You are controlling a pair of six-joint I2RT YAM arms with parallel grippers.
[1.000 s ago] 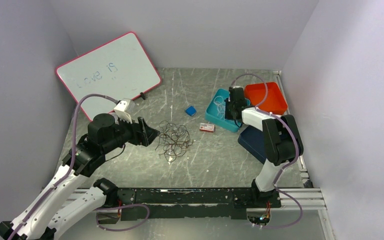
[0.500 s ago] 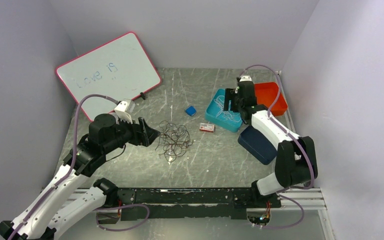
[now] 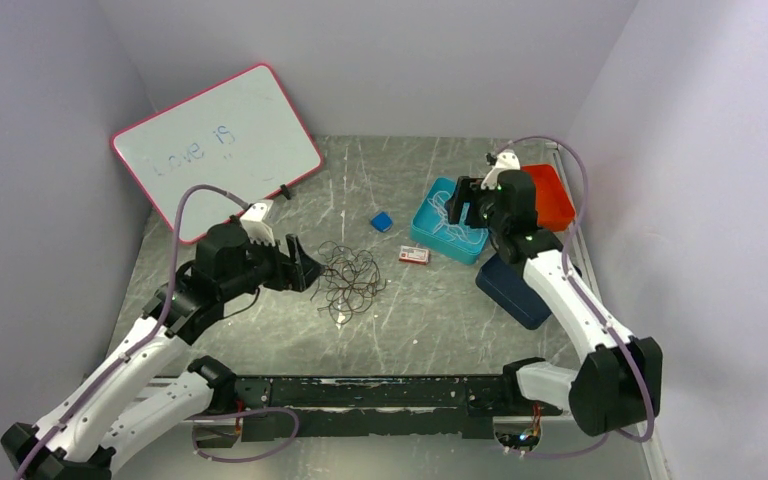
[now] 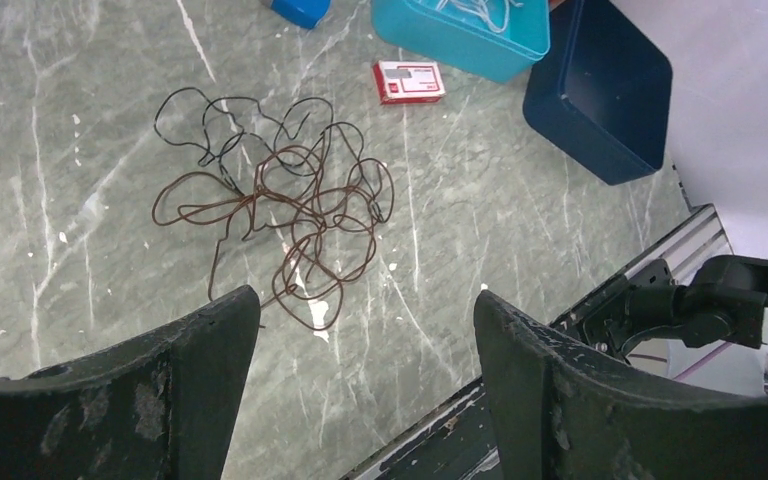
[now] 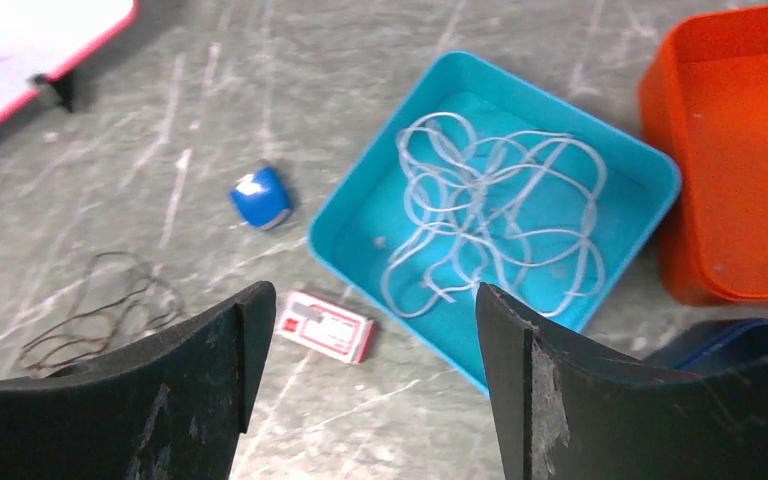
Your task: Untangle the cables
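The dark cables (image 4: 280,215) lie in one loose knot of thin brown and black loops on the grey marbled table (image 3: 430,320), left of its centre. We see nothing touching them. The white cables (image 5: 490,210) lie apart from them, coiled in a loose heap on the floor of the teal tray (image 5: 365,230) toward the right of the table.

The left gripper (image 4: 365,300) hangs just left of the dark knot. Its fingers are spread wide with nothing between them, and the nearest loops lie just beyond the fingertips in the wrist view. The right gripper (image 5: 372,295) is raised above the teal tray. Its fingers are also spread wide and empty, and the white loops rest in the tray clear of them.

Between the knot and the teal tray lies a small red box (image 3: 414,255), flat on the table. A small blue object (image 3: 381,221) sits a little farther back. An orange tray (image 3: 555,200) stands against the teal tray's far-right side, and a dark blue tray (image 3: 510,285) lies nearer the arms. A pink-rimmed whiteboard (image 3: 215,145) leans in the far left corner.
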